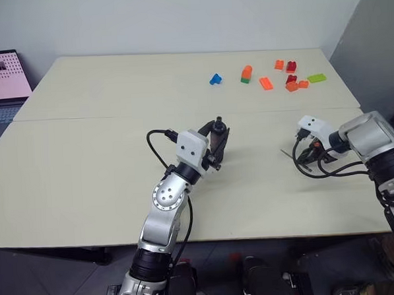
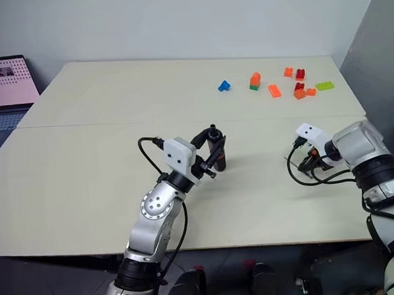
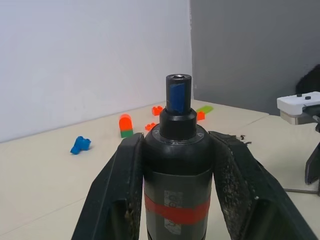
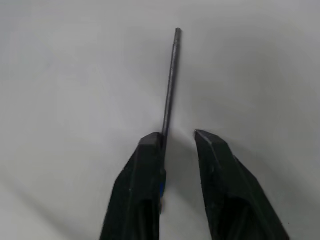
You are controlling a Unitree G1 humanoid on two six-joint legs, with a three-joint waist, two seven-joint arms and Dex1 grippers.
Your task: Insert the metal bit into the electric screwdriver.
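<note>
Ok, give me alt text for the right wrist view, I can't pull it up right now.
The right gripper points down at the pale table, its two black fingers standing a little apart around the near end of the metal bit. The thin grey rod lies against the inner edge of one finger and runs straight out past the fingertips. The other finger is not touching it.

The two eye views look down from high above the near edge of the tabletop [image 1: 85, 166]. They face the far wall and share almost the same scene, both arms and the toy bricks [image 1: 289, 76] at the far side. The left wrist view sits very close behind the screwdriver [image 3: 176, 165] and looks across the tabletop toward those same bricks. The right wrist view looks down on the tabletop from very near the thin metal bit [image 4: 170, 85].
</note>
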